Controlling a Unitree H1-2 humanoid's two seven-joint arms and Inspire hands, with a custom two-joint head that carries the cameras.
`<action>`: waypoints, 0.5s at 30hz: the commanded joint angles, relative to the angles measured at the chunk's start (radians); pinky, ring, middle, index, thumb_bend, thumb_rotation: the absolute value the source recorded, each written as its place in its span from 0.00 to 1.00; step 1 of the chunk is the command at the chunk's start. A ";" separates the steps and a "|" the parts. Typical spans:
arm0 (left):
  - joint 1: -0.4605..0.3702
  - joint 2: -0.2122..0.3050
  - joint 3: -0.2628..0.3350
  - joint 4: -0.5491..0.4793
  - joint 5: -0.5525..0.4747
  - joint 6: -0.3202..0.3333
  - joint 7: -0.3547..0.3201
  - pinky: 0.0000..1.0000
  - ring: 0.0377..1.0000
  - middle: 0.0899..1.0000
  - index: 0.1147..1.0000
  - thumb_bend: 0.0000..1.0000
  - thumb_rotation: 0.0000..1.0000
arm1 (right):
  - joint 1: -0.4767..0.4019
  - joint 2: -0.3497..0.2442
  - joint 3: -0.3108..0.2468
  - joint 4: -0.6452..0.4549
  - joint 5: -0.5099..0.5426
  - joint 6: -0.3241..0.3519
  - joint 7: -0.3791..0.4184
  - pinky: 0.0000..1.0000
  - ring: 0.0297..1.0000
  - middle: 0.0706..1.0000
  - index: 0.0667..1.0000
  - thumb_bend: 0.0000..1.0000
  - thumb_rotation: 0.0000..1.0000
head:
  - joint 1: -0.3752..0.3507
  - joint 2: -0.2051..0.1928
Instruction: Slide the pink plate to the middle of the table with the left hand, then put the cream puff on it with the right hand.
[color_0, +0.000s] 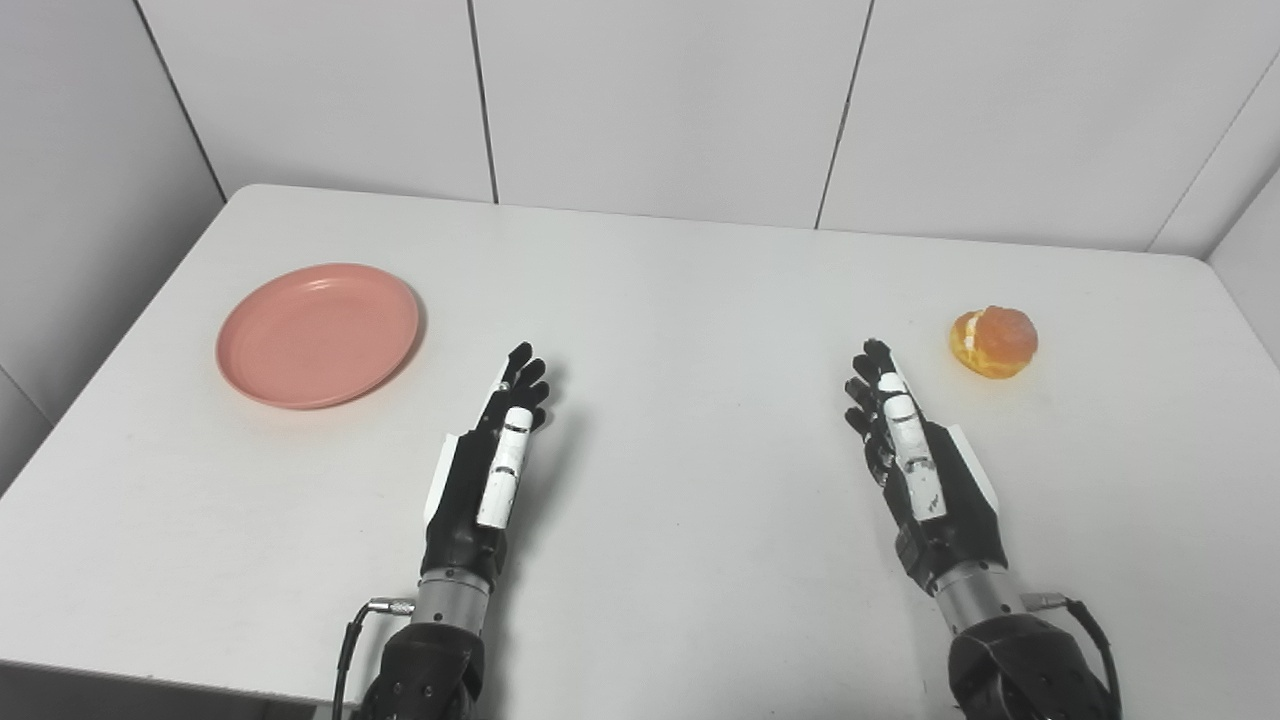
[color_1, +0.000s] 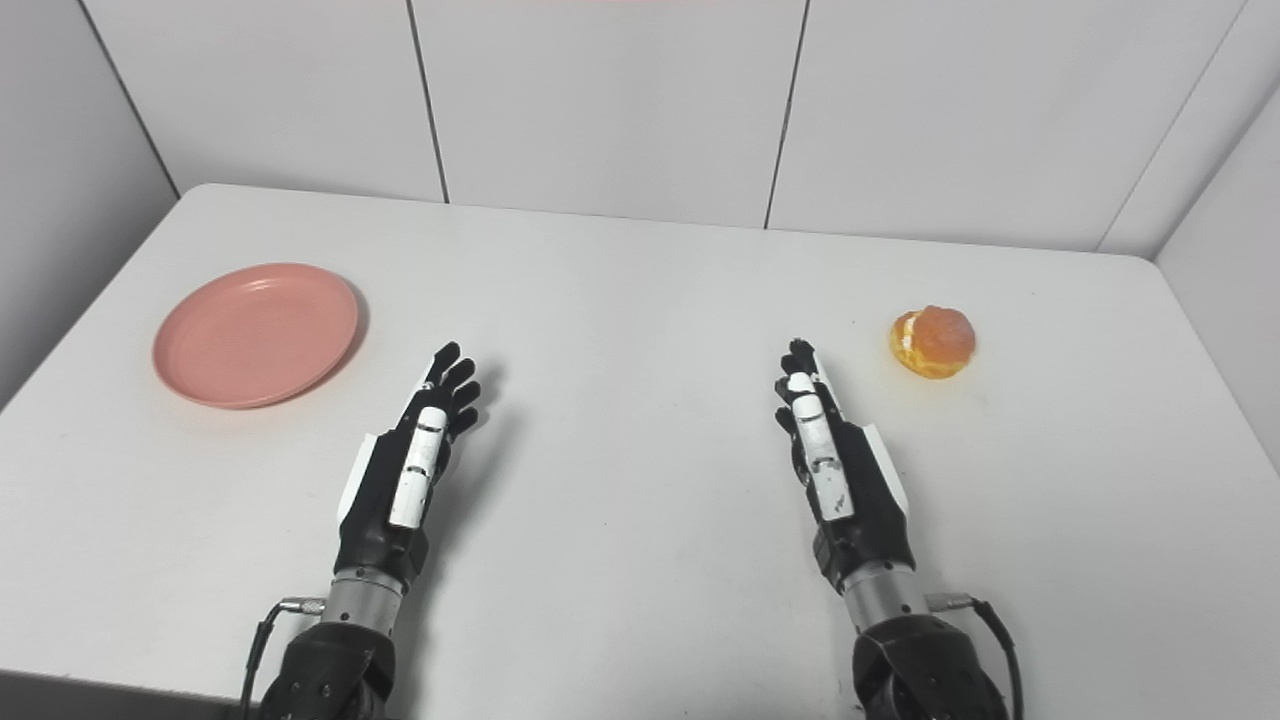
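Observation:
A pink plate (color_0: 318, 334) lies empty on the left side of the white table (color_0: 680, 300). A golden cream puff (color_0: 993, 342) sits on the table at the right. My left hand (color_0: 492, 462) rests open over the table, near the front, to the right of the plate and apart from it. My right hand (color_0: 915, 458) is open too, fingers straight, a short way left of and nearer than the cream puff, not touching it. Both hands hold nothing.
Grey panelled walls stand close behind the table and at both sides. The table's front edge runs just below my wrists. A cable hangs from each forearm.

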 joint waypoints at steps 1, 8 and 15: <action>0.015 0.026 -0.001 -0.029 0.000 -0.022 -0.003 0.93 0.93 0.94 0.92 0.48 1.00 | -0.031 0.006 0.000 -0.034 0.002 -0.006 -0.003 1.00 1.00 1.00 1.00 0.36 1.00 | 0.001 0.002; 0.016 0.028 -0.003 -0.034 0.001 -0.016 -0.005 0.93 0.93 0.95 0.93 0.49 1.00 | -0.030 0.003 0.004 -0.028 -0.005 -0.020 -0.003 1.00 1.00 1.00 1.00 0.36 1.00 | 0.000 0.001; 0.018 0.027 -0.003 -0.034 0.003 -0.019 -0.003 0.93 0.93 0.94 0.92 0.48 1.00 | -0.030 0.009 0.001 -0.033 -0.002 -0.009 -0.007 1.00 1.00 1.00 1.00 0.36 1.00 | 0.003 -0.003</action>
